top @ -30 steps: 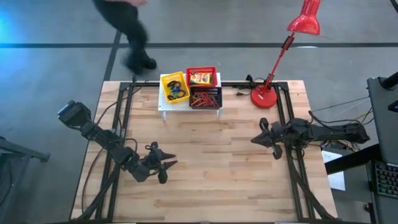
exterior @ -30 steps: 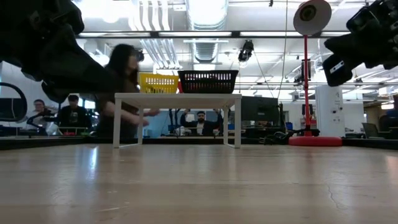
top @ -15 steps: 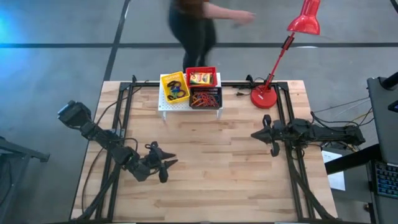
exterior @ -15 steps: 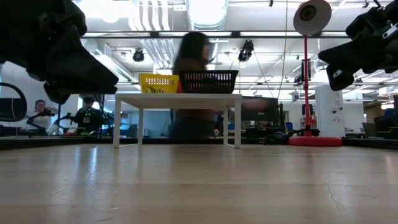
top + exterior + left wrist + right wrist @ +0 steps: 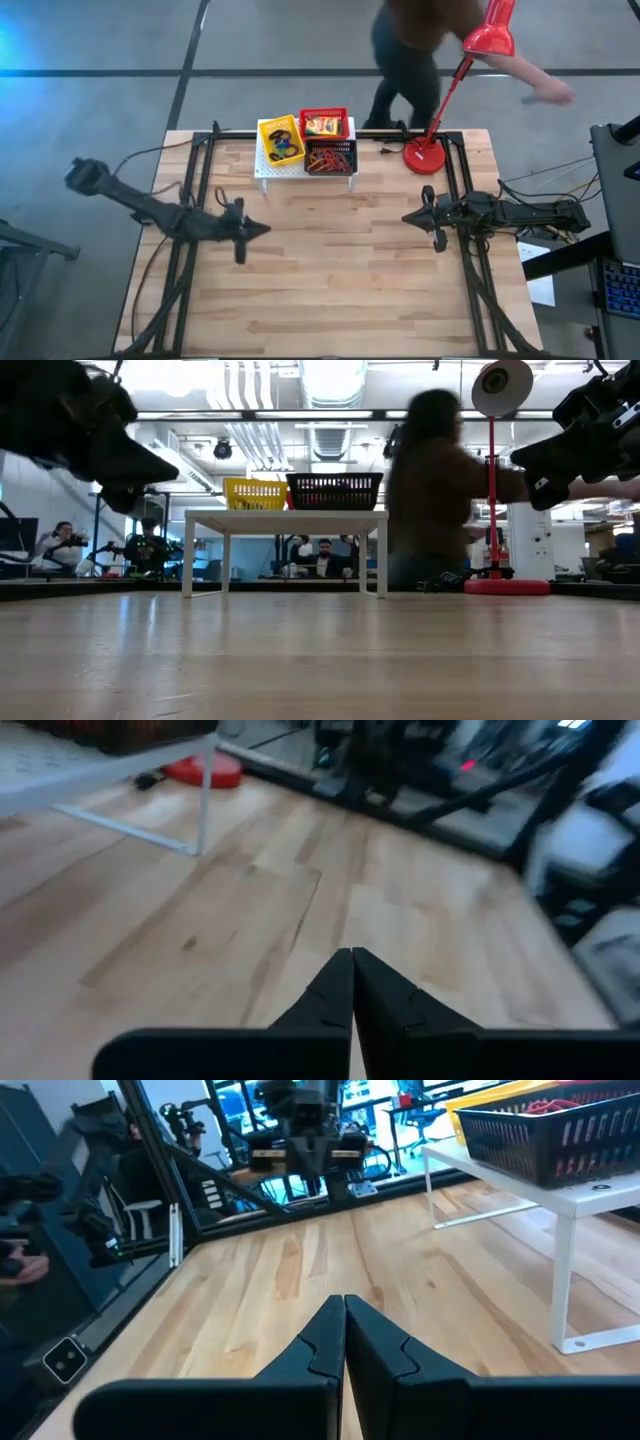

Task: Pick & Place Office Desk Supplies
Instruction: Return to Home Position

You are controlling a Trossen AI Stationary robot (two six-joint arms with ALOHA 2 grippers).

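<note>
**Both Arms Off the Shelf, Nothing Held**

The left end effector (image 5: 264, 229) hovers over the left half of the bench (image 5: 340, 290). Its fingers are clenched together on nothing (its wrist view shows the two dark tips meeting, with bench wood beyond them). The right end effector (image 5: 408, 217) hangs over the right half, well apart from the left one and pointed toward it. It is likewise closed and grasping nothing.

At the bench's far edge stands a white shelf (image 5: 262, 170) carrying three baskets. The black basket (image 5: 346, 148) sits at the shelf's front and holds a tangle of red and orange bands (image 5: 328, 161). The yellow basket (image 5: 264, 138) stands just beside it on the left, with a few dark and blue loops (image 5: 284, 148) inside. The red basket (image 5: 323, 110) sits behind the black one and holds yellow-green crayon boxes (image 5: 322, 126).

The red lamp (image 5: 424, 157) has its base on the bench to the shelf's right, between the right end effector and the far edge. Its stem leans away, so the head hangs out past the bench. A dark cable (image 5: 388, 150) lies between the shelf and the lamp base.

A blurred person (image 5: 415, 45) is beyond the far edge, close to the lamp, with one arm stretched toward the right. In the low view this person blocks the room between the shelf and the lamp pole.
</note>
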